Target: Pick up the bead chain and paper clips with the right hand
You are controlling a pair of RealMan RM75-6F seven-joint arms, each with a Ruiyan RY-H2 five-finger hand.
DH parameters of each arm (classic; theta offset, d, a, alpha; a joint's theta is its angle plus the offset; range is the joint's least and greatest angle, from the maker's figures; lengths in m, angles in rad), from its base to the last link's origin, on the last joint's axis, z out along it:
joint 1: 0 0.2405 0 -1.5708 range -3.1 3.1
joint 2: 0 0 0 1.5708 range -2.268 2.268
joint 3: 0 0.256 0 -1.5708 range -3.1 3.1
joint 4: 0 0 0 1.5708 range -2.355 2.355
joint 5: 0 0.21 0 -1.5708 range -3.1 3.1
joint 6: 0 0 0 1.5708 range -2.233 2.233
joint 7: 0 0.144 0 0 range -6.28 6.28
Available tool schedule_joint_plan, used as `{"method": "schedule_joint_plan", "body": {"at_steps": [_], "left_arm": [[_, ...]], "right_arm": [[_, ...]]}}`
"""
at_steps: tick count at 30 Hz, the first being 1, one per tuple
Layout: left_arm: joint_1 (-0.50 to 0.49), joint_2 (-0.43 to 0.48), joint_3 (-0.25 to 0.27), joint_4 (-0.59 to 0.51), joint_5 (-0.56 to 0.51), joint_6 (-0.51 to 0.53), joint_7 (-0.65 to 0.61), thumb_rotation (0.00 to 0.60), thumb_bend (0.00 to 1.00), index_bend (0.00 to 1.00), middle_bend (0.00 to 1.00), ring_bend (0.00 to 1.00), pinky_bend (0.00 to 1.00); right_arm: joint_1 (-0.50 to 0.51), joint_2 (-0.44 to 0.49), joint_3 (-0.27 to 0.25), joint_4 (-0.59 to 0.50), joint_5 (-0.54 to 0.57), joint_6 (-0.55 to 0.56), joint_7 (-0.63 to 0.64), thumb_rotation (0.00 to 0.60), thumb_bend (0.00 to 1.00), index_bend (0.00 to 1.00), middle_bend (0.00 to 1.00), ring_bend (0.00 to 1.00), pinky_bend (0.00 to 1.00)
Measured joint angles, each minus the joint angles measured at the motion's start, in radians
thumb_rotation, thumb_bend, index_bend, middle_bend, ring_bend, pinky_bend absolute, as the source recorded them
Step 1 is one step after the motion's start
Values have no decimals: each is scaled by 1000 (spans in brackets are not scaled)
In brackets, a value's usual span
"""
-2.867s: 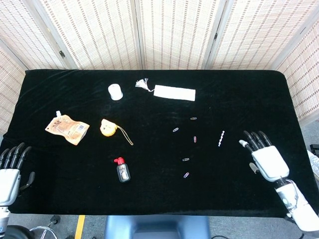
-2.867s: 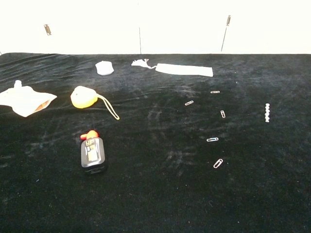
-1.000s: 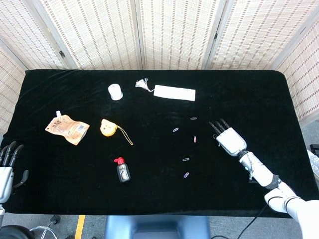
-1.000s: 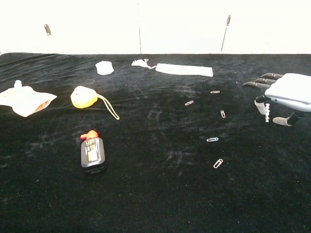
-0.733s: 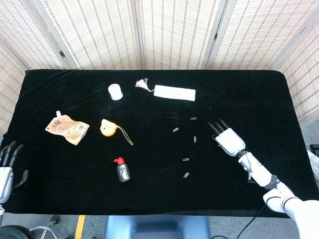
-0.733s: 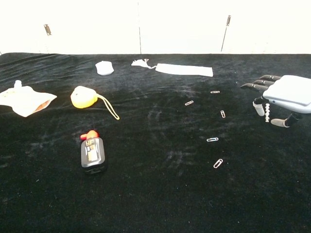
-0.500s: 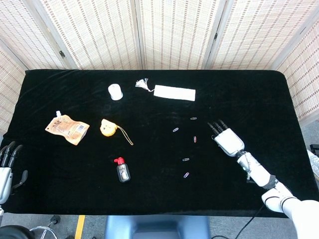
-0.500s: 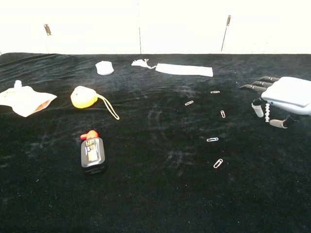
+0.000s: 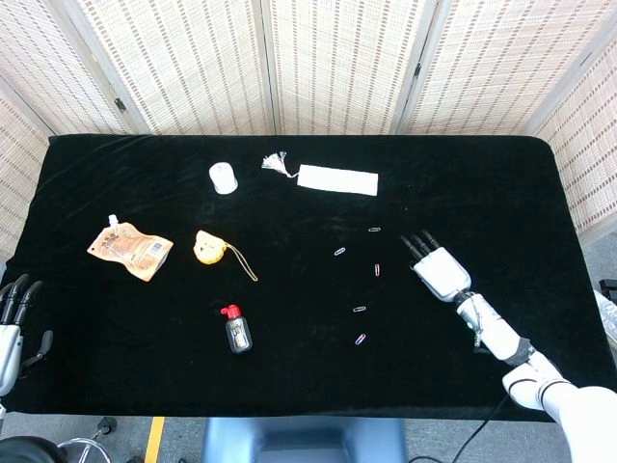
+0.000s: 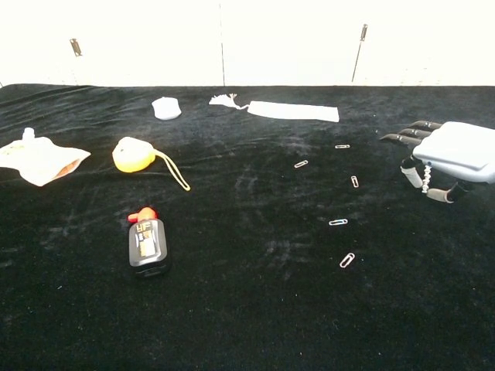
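The white bead chain (image 10: pixel 425 184) lies on the black cloth, a short piece of it showing under my right hand (image 10: pixel 450 157). In the head view my right hand (image 9: pixel 440 270) hovers palm down and hides the chain. One finger and the thumb curl down on either side of the chain; the other fingers (image 10: pixel 404 137) stretch out flat. Several paper clips (image 9: pixel 377 269) lie scattered left of the hand, the nearest paper clip (image 10: pixel 355 182) a short way off. My left hand (image 9: pixel 13 326) rests open at the table's near left corner.
At the back lie a white roll (image 9: pixel 223 177) and a white cloth strip (image 9: pixel 337 179) with a tassel. An orange pouch (image 9: pixel 129 249), a yellow toy with a cord (image 9: pixel 208 247) and a small red-capped bottle (image 9: pixel 236 330) sit on the left half.
My right hand came in from the table's right edge and settled over the bead chain, a finger and thumb lowering beside it. The left hand barely moved.
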Motion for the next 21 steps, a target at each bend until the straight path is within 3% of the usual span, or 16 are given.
{"method": "schedule_joint_plan", "body": {"at_steps": [12, 21], "left_arm": [[2, -2, 1, 5, 9, 8, -4, 600, 522, 0, 0, 0, 0], [4, 0, 3, 4, 14, 13, -6, 600, 522, 0, 0, 0, 0]], "right_arm": [[-2, -18, -2, 26, -5, 38, 8, 600, 444, 837, 108, 45, 0], [-3, -25, -2, 41, -14, 83, 4, 600, 445, 860, 128, 63, 0]]}}
